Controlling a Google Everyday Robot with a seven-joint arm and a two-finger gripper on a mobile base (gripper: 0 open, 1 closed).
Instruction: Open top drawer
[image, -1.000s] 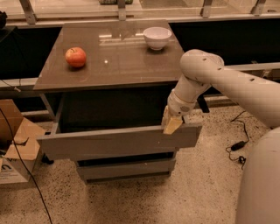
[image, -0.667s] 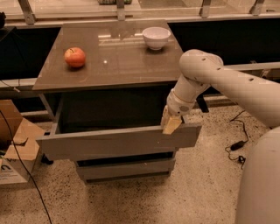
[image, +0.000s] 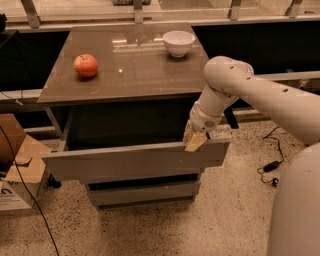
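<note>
The top drawer (image: 135, 161) stands pulled out from under the brown tabletop, its wide grey front panel tilted slightly and its dark interior open behind it. My gripper (image: 194, 140) hangs from the white arm at the top edge of the front panel, near its right end, with the tan fingers (image: 195, 142) hooked over that edge. One shorter grey drawer front sits below, pushed in.
A red apple (image: 86, 65) lies at the left of the tabletop (image: 125, 70) and a white bowl (image: 178, 43) stands at its back right. Cardboard boxes (image: 17, 165) sit on the floor at the left. A black cable and plug (image: 270, 166) lie on the floor at the right.
</note>
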